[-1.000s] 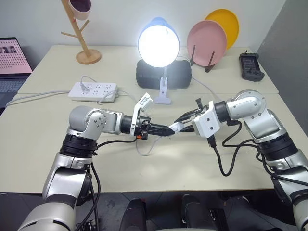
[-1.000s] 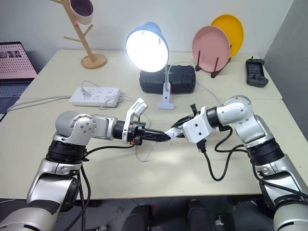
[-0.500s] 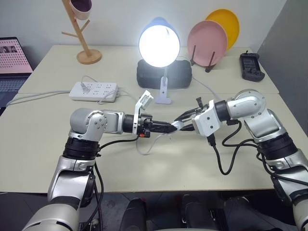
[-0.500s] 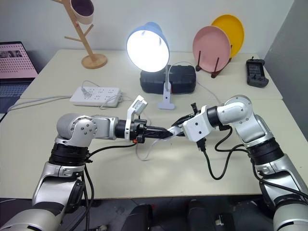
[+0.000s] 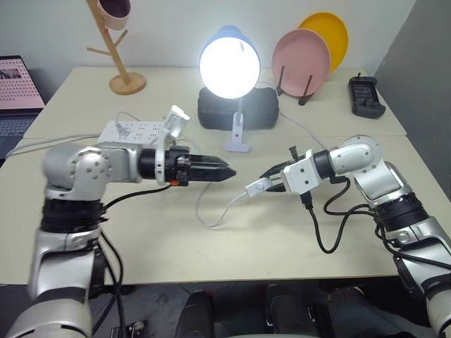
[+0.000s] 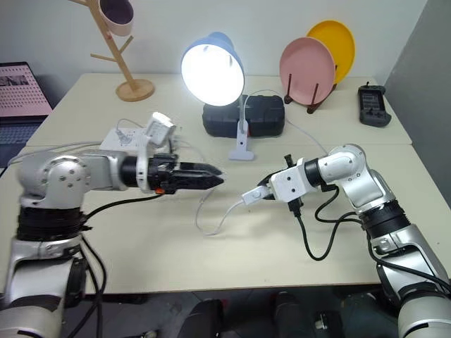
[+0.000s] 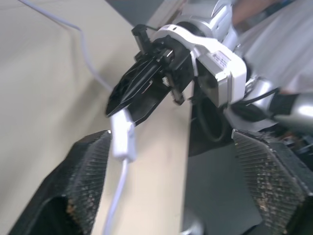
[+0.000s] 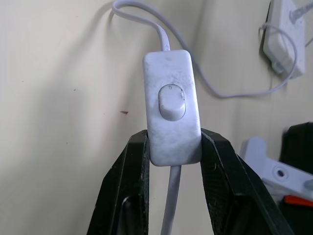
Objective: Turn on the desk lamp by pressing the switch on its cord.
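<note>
The desk lamp (image 5: 229, 67) stands at the back middle of the table, blue shade facing me, its bulb lit. Its thin white cord (image 5: 211, 215) loops over the tabletop to the switch (image 8: 171, 122), a white oblong with an oval button. My right gripper (image 5: 271, 184) is shut on the switch's lower end and holds it just above the table. My left gripper (image 5: 222, 171) hovers to the left of the switch, apart from it and pointing at it. In the left wrist view my left gripper (image 7: 171, 142) stands open, with the switch (image 7: 122, 139) ahead of it.
A white power strip (image 5: 137, 130) lies behind my left arm. A black box (image 5: 211, 113) sits behind the lamp. Pink (image 5: 301, 60) and yellow (image 5: 331, 28) plates stand at the back right, beside a black remote (image 5: 366, 97). A wooden mug tree (image 5: 120, 63) is back left.
My left gripper pulled away from the switch to the left and upward, and opened. My right gripper kept its hold on the switch and sank slightly. The lamp stays lit.
</note>
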{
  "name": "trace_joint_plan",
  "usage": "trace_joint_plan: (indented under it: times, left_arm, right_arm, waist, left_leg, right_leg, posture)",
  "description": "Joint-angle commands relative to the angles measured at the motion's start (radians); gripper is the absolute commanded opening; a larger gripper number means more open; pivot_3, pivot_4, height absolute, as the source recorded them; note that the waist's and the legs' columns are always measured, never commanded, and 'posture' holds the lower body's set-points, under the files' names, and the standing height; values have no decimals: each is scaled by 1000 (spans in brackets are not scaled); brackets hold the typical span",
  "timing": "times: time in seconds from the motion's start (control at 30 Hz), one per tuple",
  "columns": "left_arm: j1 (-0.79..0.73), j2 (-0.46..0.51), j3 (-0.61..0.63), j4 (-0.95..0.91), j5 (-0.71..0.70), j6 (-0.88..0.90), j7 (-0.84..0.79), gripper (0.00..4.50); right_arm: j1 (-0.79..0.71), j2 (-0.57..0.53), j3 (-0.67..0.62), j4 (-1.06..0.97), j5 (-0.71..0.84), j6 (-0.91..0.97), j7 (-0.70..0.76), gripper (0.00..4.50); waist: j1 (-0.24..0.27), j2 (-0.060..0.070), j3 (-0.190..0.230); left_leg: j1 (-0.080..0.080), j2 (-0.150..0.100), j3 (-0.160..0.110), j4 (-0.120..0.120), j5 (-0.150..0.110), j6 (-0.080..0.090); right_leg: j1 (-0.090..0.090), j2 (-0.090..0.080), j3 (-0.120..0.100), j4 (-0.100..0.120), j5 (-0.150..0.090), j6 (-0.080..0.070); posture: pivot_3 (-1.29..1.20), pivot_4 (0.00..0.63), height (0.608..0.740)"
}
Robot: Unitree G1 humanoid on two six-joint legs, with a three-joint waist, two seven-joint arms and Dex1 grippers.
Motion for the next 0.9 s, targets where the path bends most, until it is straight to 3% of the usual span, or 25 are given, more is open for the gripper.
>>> trace_joint_plan:
  times: [0.03,0.2,0.23,0.37,0.53,0.63,0.9]
  left_arm:
    - [88,109,-29,-163,124,-230,-69,4467]
    - [174,126,-23,-216,249,-447,-40,4467]
    - [177,111,-14,-212,263,-469,-14,4500]
    - [195,116,-26,-195,341,-565,13,4500]
    - [212,136,10,-168,331,-557,3,4500]
    - [222,154,39,-153,335,-554,11,4500]
    - [250,213,98,-132,337,-572,-7,4500]
  right_arm:
    - [-36,26,-7,93,-9,19,-21,1100]
    - [-69,65,20,275,-54,19,-27,1100]
    - [-76,72,24,307,-54,32,-17,1781]
    - [-86,76,10,324,-13,92,53,2474]
    - [-69,30,-44,196,63,198,123,3656]
    - [2,-81,-121,-38,154,349,168,4349]
    - [148,-270,-333,-445,359,816,81,4428]
  waist:
    - [-2,0,0]
    - [6,0,0]
    - [8,0,0]
    - [12,0,0]
    - [11,1,1]
    - [13,1,1]
    - [20,1,1]
  left_leg:
    - [0,0,0,0,0,0]
    - [0,0,1,0,0,0]
    - [0,0,2,0,0,0]
    - [0,0,2,0,0,0]
    - [-1,0,2,0,0,0]
    - [-1,0,2,-1,0,0]
    - [-1,0,1,0,0,0]
  right_leg:
    - [0,0,0,0,0,0]
    - [0,0,1,-1,0,0]
    - [0,0,1,-1,0,0]
    - [0,0,1,0,0,0]
    - [-1,0,1,0,0,0]
    - [-1,0,1,0,0,0]
    - [-1,0,0,-1,-2,3]
  posture:
    - [0,150,740]
    - [0,150,740]
    - [0,150,740]
    - [0,150,740]
    - [0,150,740]
    - [0,150,740]
    - [0,150,740]
